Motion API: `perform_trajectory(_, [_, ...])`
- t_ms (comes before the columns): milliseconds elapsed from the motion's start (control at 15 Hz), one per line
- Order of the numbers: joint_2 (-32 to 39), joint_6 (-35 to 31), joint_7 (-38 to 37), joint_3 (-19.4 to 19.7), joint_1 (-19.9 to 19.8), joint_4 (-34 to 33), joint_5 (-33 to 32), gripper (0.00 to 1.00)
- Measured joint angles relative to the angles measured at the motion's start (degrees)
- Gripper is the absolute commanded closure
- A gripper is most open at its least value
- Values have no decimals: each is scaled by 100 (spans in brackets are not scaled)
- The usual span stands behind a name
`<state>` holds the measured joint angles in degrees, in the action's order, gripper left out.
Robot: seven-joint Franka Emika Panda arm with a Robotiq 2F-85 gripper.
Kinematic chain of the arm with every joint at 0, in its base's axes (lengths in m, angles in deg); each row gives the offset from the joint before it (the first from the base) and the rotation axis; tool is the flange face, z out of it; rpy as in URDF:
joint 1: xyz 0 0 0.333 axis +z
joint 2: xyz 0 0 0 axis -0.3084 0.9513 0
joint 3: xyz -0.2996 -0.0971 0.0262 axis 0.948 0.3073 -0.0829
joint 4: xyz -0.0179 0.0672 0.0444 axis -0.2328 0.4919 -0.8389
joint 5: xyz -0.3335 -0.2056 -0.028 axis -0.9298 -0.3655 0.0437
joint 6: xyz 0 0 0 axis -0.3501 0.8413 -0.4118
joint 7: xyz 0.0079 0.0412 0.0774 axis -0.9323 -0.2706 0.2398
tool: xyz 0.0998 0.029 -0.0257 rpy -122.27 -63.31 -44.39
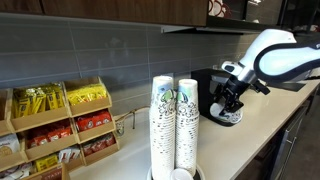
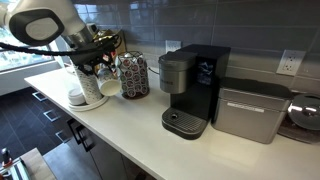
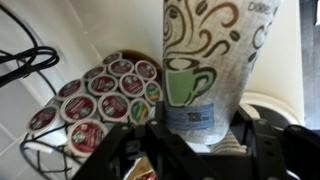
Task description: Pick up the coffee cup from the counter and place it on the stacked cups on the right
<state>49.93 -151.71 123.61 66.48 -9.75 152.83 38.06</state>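
You had one coffee cup (image 3: 205,75) between the two fingers of the end effector (image 3: 200,148), near the stacked cups and the pods. Those fingers pressed on it. The two columns of stacked cups (image 1: 162,120) stood well apart from the coffee machine.

stacked cups (image 1: 175,120): white, green and dark swirl print
bench (image 2: 130,135): plain off-white
coffee machine (image 2: 192,85): black
wall tiles (image 1: 90,50): grey
pods (image 3: 105,95): red and green lids
snack packets (image 1: 60,98): yellow, red
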Motion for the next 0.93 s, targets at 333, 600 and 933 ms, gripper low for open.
perform_trajectory(333, [-643,14,0,338,481,-543,983,62])
perform_trajectory(600, [-1120,15,-15,554,904,-824,1790,62])
perform_trajectory(933, [-1508,-124,-31,684,1529,-962,2896,62])
